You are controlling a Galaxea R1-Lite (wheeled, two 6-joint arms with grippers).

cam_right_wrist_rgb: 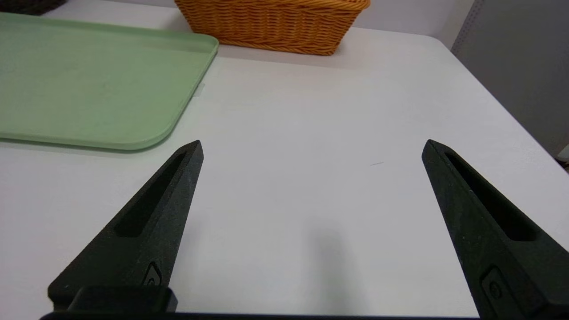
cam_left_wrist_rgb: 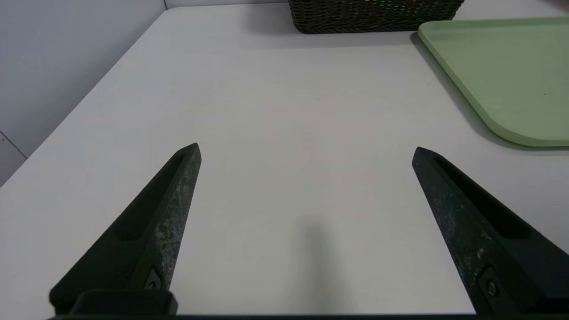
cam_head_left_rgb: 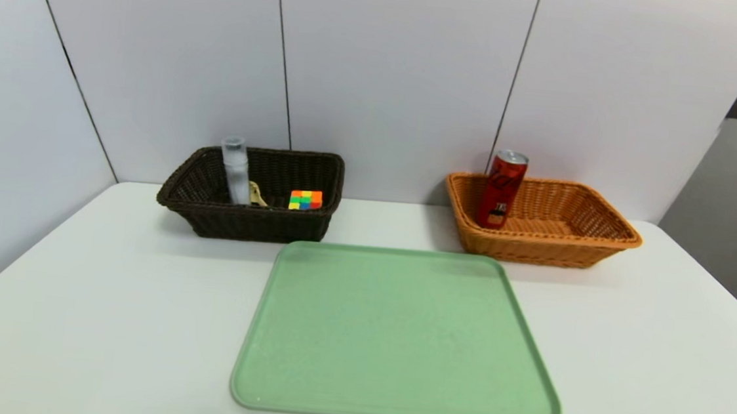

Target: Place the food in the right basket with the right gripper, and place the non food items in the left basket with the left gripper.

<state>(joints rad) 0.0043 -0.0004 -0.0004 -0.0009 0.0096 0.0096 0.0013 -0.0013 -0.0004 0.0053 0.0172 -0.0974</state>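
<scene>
The red drink can (cam_head_left_rgb: 501, 189) stands leaning against the near-left wall inside the orange-tan right basket (cam_head_left_rgb: 602, 248). Inside the dark brown left basket (cam_head_left_rgb: 249, 224) are the white bottle (cam_head_left_rgb: 236, 170) with its grey cap, standing upright, the multicoloured puzzle cube (cam_head_left_rgb: 306, 200), and a bit of the yellow spoon (cam_head_left_rgb: 256, 194) next to the bottle. Neither arm shows in the head view. My left gripper (cam_left_wrist_rgb: 306, 149) hangs open over bare table, well short of the dark basket (cam_left_wrist_rgb: 373, 18). My right gripper (cam_right_wrist_rgb: 312, 146) is also open above bare table, with the orange basket (cam_right_wrist_rgb: 275, 24) far ahead.
A large green tray (cam_head_left_rgb: 398, 334) with nothing on it lies mid-table in front of both baskets; its corners show in the wrist views (cam_left_wrist_rgb: 502, 66) (cam_right_wrist_rgb: 89, 89). The white table (cam_head_left_rgb: 70, 315) meets a white panelled wall behind the baskets. The table's right edge drops off beside the orange basket.
</scene>
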